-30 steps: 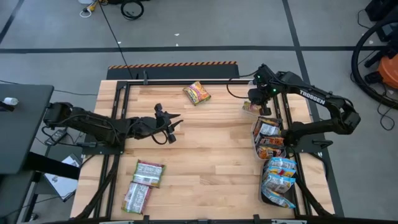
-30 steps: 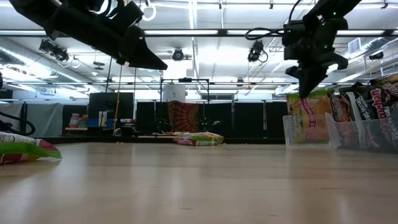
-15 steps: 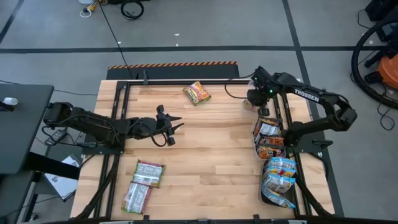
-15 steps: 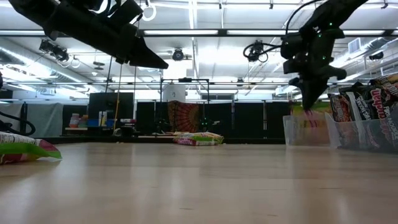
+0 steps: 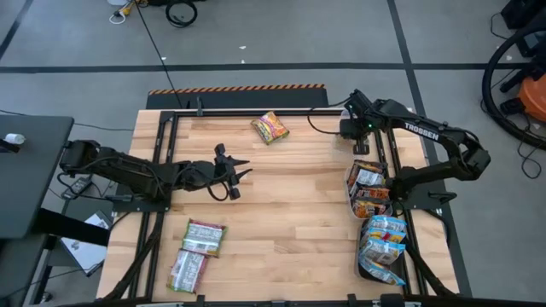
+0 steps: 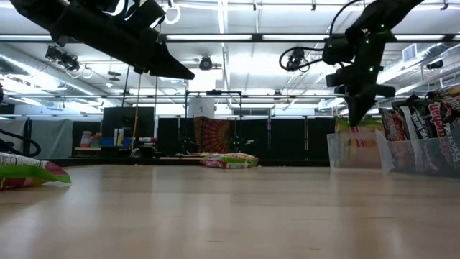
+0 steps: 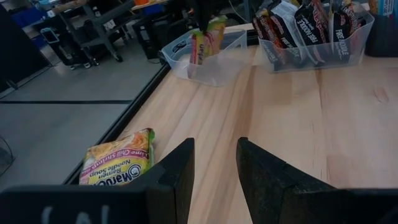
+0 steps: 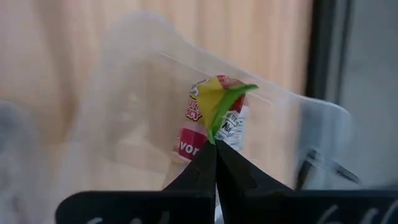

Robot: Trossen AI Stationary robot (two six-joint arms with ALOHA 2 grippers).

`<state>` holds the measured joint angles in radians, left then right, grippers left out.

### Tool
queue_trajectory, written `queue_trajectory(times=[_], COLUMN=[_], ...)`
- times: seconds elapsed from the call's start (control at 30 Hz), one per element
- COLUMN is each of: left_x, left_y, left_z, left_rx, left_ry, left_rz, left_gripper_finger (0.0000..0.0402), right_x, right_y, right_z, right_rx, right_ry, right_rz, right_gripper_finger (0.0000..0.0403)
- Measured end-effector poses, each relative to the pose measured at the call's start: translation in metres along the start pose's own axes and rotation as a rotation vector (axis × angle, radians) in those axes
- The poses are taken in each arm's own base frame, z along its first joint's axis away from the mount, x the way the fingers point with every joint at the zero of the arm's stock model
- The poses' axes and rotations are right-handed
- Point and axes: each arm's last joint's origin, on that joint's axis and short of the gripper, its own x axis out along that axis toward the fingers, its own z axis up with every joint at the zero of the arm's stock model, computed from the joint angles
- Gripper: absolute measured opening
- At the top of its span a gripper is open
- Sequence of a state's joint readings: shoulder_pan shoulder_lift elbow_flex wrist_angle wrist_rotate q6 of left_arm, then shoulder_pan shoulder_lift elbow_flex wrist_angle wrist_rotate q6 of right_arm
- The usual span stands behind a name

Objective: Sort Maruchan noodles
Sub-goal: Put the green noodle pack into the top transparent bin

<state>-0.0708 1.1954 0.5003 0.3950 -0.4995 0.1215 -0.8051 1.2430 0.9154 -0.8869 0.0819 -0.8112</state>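
On the wooden table [image 5: 281, 205] the ramen packets lie in several groups. One orange-yellow packet [image 5: 270, 127] lies alone near the far edge; the left wrist view shows it too, flat on the wood. Two silver-green packets lie near the left front corner: one [image 5: 204, 237] is closer to the middle and the other [image 5: 188, 269] is just in front of it, close to the table edge.

Along the right side stand three plastic trays in a row, the near one black and the other two clear. The far tray [image 7: 211, 56] holds one orange-yellow packet [image 7: 207, 38] standing on its edge. The middle tray [image 5: 368, 189] holds several dark brown-red packets [image 7: 311, 22] standing upright; their exact number I cannot tell. The near tray [image 5: 380, 249] holds some pale blue packets [image 5: 383, 239], also too crowded to count.

The right gripper [image 6: 357, 115] is above the far tray. Its fingers are pressed together on the top corner of the standing orange-yellow packet, which reaches down inside the tray.

The left gripper [image 5: 239, 176] hovers above the middle-left part of the table, pointing to the right. Its fingers [image 7: 177, 171] are partly apart and hold nothing.

Beyond the table is the room with dark shelves and ceiling lamps.
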Motion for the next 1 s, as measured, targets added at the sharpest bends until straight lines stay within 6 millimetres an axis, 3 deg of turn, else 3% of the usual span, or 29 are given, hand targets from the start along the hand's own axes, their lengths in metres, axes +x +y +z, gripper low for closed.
queue_trajectory(times=[0.3,0.43,0.63,1.0], left_x=[0.0,0.0,-0.001,0.0], left_y=[0.0,0.0,-0.001,0.0], left_z=[0.0,0.0,-0.001,0.0], left_rx=[0.003,0.003,0.004,0.003], left_ry=[0.0,0.001,0.006,0.0], left_rz=[0.001,0.0,-0.006,0.004], left_gripper_finger=[0.0125,0.0125,0.0125,0.0125], right_x=[-0.004,0.0,0.003,0.006], right_y=[-0.026,-0.033,-0.025,-0.039], right_z=[0.004,0.003,-0.002,-0.015], right_rx=[0.074,0.083,0.062,0.182], right_ry=[0.074,-0.001,-0.008,0.153], right_rz=[-0.385,-0.341,-0.201,-0.426], right_gripper_finger=[0.0004,0.0004,0.0004,0.0009])
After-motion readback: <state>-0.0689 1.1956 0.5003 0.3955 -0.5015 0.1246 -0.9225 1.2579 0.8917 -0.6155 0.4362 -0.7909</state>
